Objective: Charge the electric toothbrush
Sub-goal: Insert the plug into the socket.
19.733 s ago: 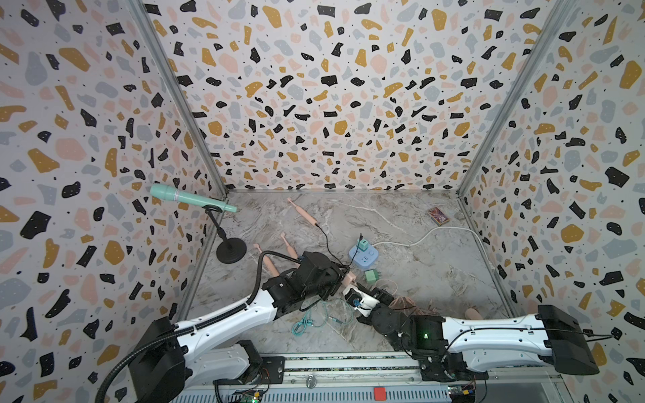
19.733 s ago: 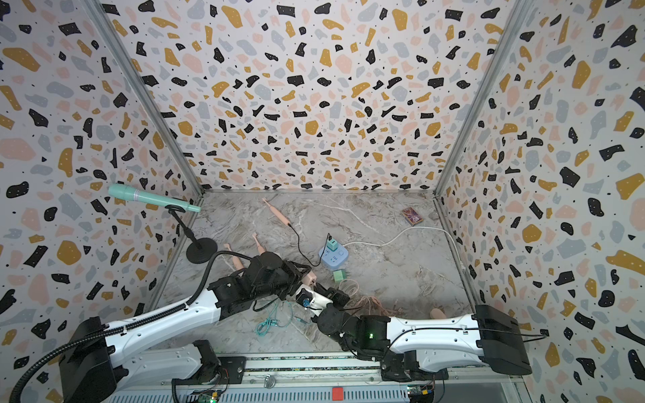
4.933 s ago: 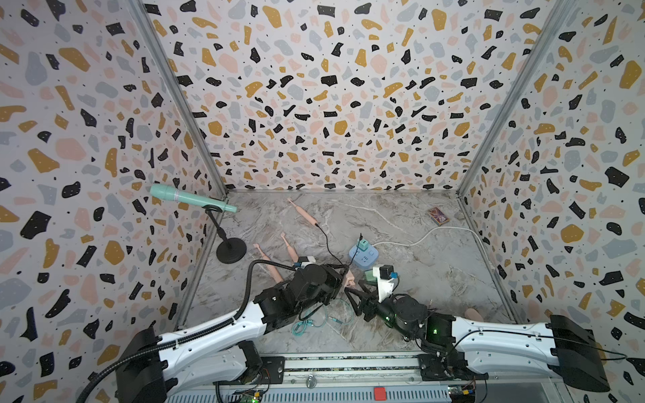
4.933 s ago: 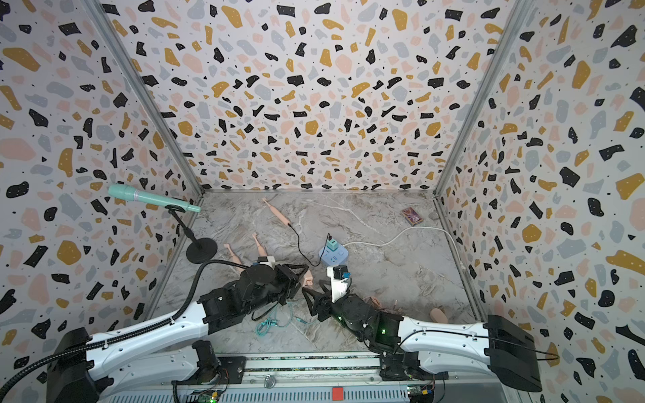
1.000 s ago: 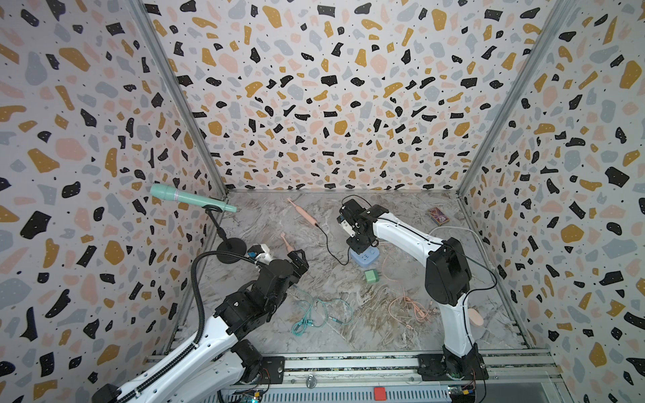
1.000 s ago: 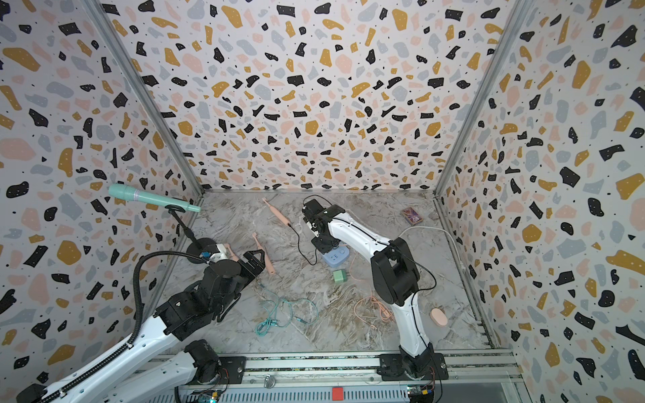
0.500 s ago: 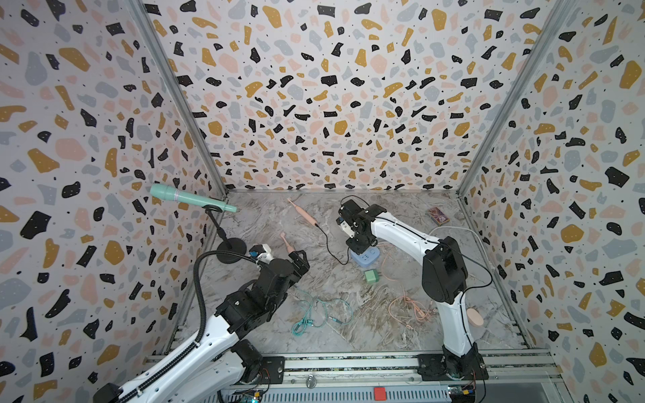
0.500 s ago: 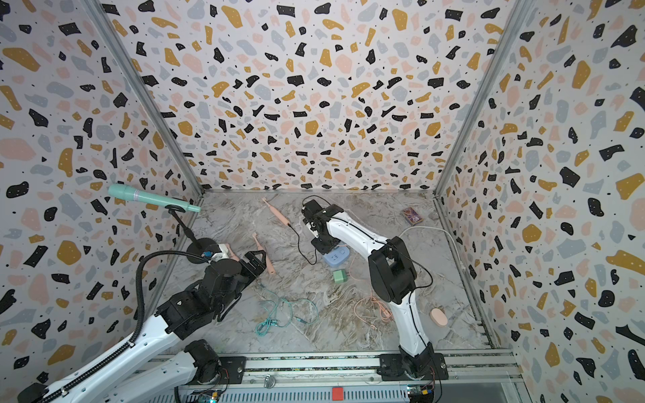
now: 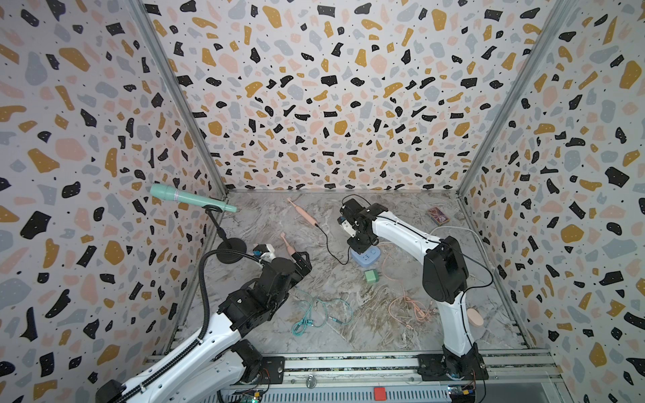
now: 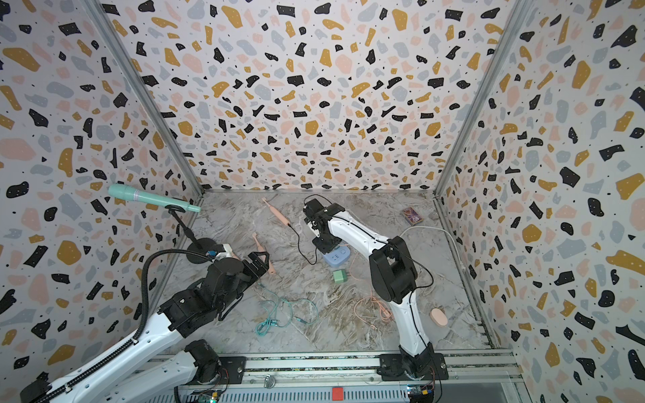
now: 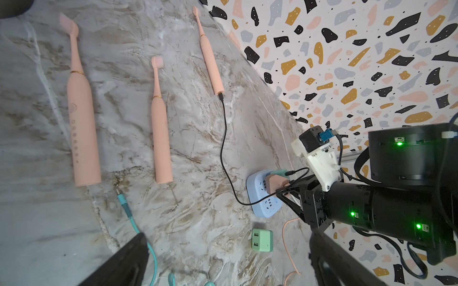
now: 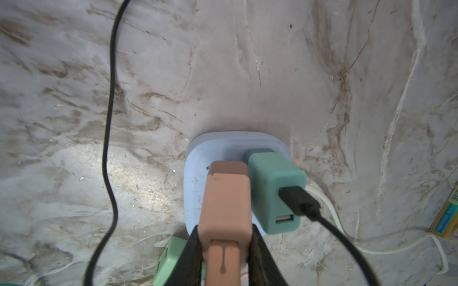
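Sockets of the power strip (image 12: pixel 195 183) hold a pink adapter (image 12: pixel 226 195) and a teal adapter (image 12: pixel 270 183). Reaching forward, the right tool (image 12: pixel 225 234) clamps the pink adapter; the left tool (image 11: pixel 226 245) hangs released. The toothbrush (image 11: pixel 210 62) lies near the back wall (image 9: pixel 331 104).

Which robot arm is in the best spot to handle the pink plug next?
Right, probably. The right fingers grip the pink plug at the blue power strip. The left fingers are wide open, off by the toothbrushes, holding nothing.
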`<action>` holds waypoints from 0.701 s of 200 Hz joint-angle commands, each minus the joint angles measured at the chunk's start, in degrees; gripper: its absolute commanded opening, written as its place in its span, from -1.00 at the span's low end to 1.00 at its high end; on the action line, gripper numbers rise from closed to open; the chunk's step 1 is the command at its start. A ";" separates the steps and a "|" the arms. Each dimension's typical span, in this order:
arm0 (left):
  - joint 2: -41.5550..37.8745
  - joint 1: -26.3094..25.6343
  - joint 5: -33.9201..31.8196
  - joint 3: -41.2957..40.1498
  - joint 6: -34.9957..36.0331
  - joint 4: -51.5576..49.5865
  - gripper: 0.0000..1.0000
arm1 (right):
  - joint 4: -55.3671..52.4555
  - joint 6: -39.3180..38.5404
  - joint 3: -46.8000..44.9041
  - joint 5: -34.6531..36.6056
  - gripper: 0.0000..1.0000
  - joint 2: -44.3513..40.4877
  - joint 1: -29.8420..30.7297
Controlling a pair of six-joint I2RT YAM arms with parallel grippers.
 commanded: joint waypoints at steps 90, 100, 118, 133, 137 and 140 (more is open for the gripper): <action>-0.13 0.98 2.09 1.36 0.77 0.61 1.00 | -2.64 0.99 2.59 -1.58 -1.00 -6.10 -0.21; 0.07 1.01 2.27 1.55 0.77 0.75 0.99 | -2.66 0.98 2.21 -1.38 -1.00 -6.37 -0.31; 0.60 1.08 2.54 1.86 0.93 0.78 0.99 | -2.70 1.22 0.55 0.27 -1.00 -6.40 -0.87; 0.87 1.09 2.84 2.17 1.19 0.51 1.00 | -2.18 1.01 -1.19 -0.15 -1.00 -6.77 -0.94; 0.95 1.09 2.82 2.17 1.19 0.49 0.99 | -2.05 0.96 -1.44 -0.33 -1.00 -6.79 -1.07; 0.95 1.14 2.85 2.17 1.19 0.45 0.99 | -1.95 0.94 -1.52 -0.46 -1.00 -6.76 -1.14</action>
